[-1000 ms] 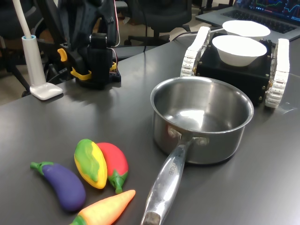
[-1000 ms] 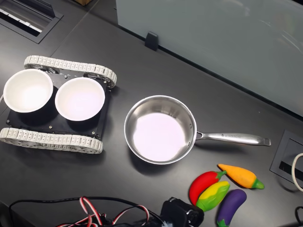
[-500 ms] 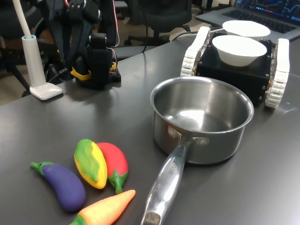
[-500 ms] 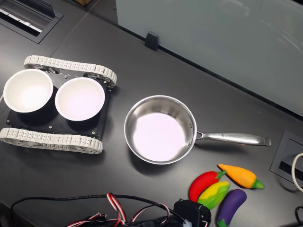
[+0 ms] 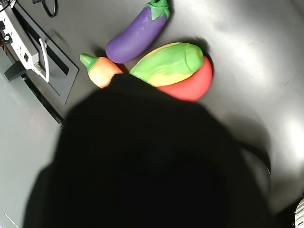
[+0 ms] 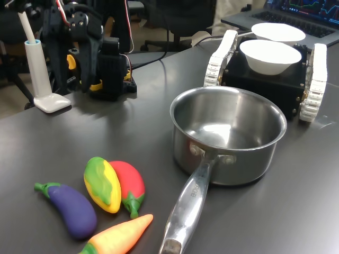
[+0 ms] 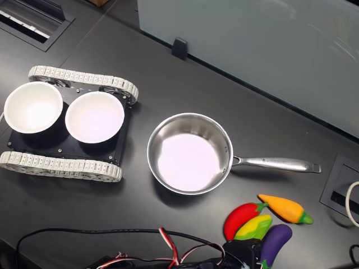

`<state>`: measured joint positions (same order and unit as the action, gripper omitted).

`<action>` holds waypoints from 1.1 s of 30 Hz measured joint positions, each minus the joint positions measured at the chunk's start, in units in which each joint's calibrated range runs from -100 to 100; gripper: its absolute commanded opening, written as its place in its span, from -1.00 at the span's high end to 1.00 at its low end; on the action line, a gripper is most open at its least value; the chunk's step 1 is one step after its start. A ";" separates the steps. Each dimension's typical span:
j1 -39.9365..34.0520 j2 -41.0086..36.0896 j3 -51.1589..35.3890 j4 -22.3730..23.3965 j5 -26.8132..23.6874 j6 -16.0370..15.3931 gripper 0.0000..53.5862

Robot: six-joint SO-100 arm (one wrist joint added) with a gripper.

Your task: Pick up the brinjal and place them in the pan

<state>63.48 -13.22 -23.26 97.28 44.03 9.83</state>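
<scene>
The eggplant [image 6: 69, 208] is lying flat on the dark table [image 6: 63, 137] at the near-left corner in the first exterior view, stem end pointing to the first exterior view's left, with nothing holding it. Right next to it is a yellow-green pepper [image 6: 102, 183] leaning against a red chilli [image 6: 130, 185], and an orange carrot [image 6: 119, 236] lies just in front of those. In the second exterior view the same bunch sits at the lower right, with the eggplant [image 7: 275, 241] closest to the bottom edge. The steel pan [image 6: 228, 135] is upright and empty in the middle of the table, its long handle pointing toward the veggies, and there's a clear gap between it and the eggplant. The gripper [image 6: 79, 58] is up at the far left in the first exterior view, raised above the table not far from the eggplant, but honestly I can't tell how far open the fingers are: it's just a dark shape there, and in the wrist view a big black blur covers most of the frame. Behind the pan, a little tracked vehicle [image 6: 270, 69] carries two white bowls [image 6: 270, 55].
</scene>
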 measured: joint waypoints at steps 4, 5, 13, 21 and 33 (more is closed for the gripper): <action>0.44 2.02 -0.90 0.00 1.47 0.00 -0.10; 0.66 2.69 -1.18 0.00 1.95 0.00 -0.13; 1.76 7.07 -1.63 0.00 6.35 0.18 -0.26; 3.08 10.52 -1.63 -0.85 10.21 0.46 -0.34; 2.64 16.50 -5.34 -4.42 12.55 3.86 -0.30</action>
<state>66.12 3.28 -28.60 92.86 56.58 13.68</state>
